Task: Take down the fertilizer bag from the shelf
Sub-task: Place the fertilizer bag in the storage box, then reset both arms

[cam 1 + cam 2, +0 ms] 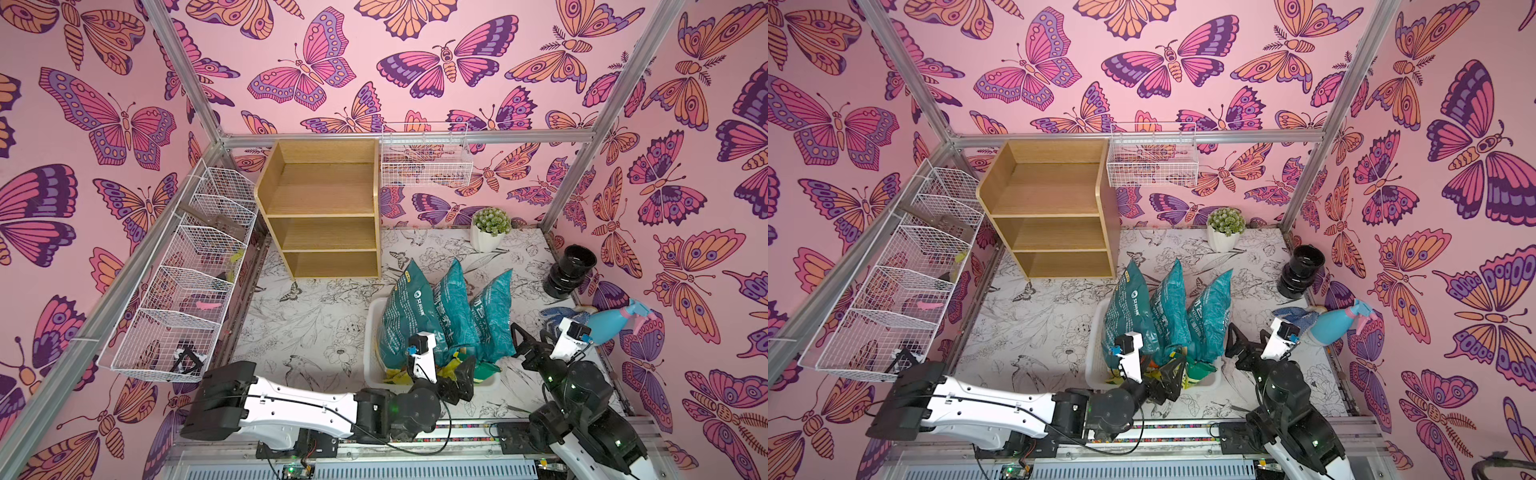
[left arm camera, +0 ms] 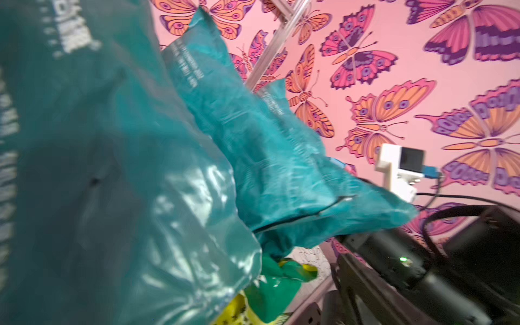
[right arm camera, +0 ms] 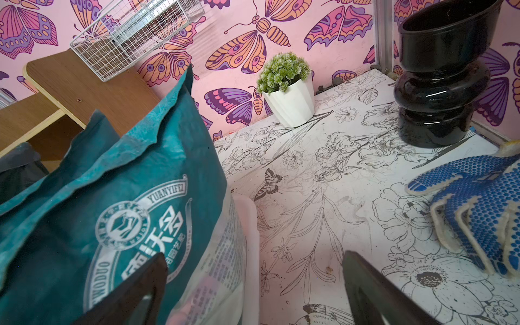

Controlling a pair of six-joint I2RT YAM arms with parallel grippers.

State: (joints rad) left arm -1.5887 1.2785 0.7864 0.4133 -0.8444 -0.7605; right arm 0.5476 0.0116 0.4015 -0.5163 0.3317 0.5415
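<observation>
Three teal fertilizer bags (image 1: 455, 305) are standing upright, side by side and leaning on one another, inside a low white plastic bin (image 1: 371, 336). The bin is sitting on the flower-printed tabletop (image 1: 307, 328), just in front of and to the right of the light-wood shelf (image 1: 322, 195), whose three tiers are all lying bare. By the look of it, nothing is left to take down. The left hand (image 1: 457, 376) is hovering at the bin's near edge, where yellow and green print is showing low among the bags. Its fingers are looking spread apart and clamping nothing. The right hand (image 1: 532, 338) is waiting just beside the rightmost bag, fingers wide apart and empty. Each bag is a glossy, crinkled film pouch, plump with loose filling. I am judging it soft, slumping, fairly heavy and a little slippery, so the flat crimped seam along the top is looking like the safest hold. Along the left wall a row of white wire baskets (image 1: 183, 291) is holding small odds and ends, among them something pink and something black. The wire basket on the back wall (image 1: 426, 160) is appearing empty. A white pot (image 1: 484, 241) is holding a small green plant, and a black vase (image 1: 569, 270), a blue spray bottle (image 1: 615, 324) and blue dotted gloves (image 3: 475, 202) are resting toward the right side.
</observation>
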